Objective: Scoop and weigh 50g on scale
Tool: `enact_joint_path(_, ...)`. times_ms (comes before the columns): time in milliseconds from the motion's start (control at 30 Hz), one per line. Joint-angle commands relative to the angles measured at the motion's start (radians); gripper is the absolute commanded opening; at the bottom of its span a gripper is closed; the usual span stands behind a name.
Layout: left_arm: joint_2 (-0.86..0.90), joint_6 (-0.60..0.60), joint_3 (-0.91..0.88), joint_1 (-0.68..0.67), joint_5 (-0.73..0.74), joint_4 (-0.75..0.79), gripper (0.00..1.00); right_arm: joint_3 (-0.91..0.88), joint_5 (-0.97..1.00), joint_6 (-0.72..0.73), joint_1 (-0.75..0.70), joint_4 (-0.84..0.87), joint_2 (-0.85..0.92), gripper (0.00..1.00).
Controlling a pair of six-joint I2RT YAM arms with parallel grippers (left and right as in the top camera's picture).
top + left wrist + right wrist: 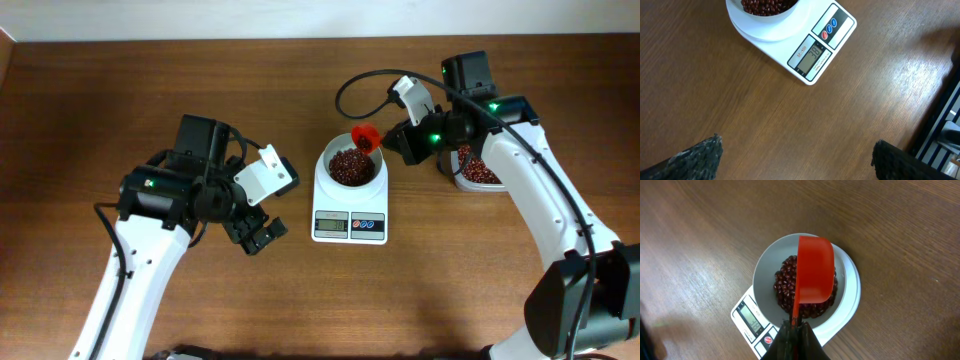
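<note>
The right gripper (796, 330), clenched on a red plastic scoop (815, 270), holds it over the round white bowl (764, 269) on the small white digital scale (751, 317), where dark red-brown beans (784, 282) already heap; final weight looks unconfirmed, left gripper (258, 232) released.

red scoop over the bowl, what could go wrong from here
The red scoop hovers right above the bowl; bumping its rim could upset the scale reading. The right fingers pinch only the handle's thin end, so the scoop might twist and knock beans out of the bowl.
</note>
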Motion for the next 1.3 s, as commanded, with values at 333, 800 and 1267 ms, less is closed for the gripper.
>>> enact_joint_path(333, -0.017, 0.009, -0.003, 0.004, 0.014, 0.002, 0.99, 0.018, -0.092, 0.009, 0.008, -0.057, -0.042, 0.04)
enact_joint_path(800, -0.017, 0.009, -0.003, 0.004, 0.014, 0.002, 0.99, 0.026, 0.060, 0.080, 0.063, -0.061, -0.066, 0.04)
enact_joint_path(1267, -0.017, 0.009, -0.003, 0.004, 0.014, 0.002, 0.99, 0.072, 0.449, 0.072, 0.225, -0.077, -0.066, 0.04)
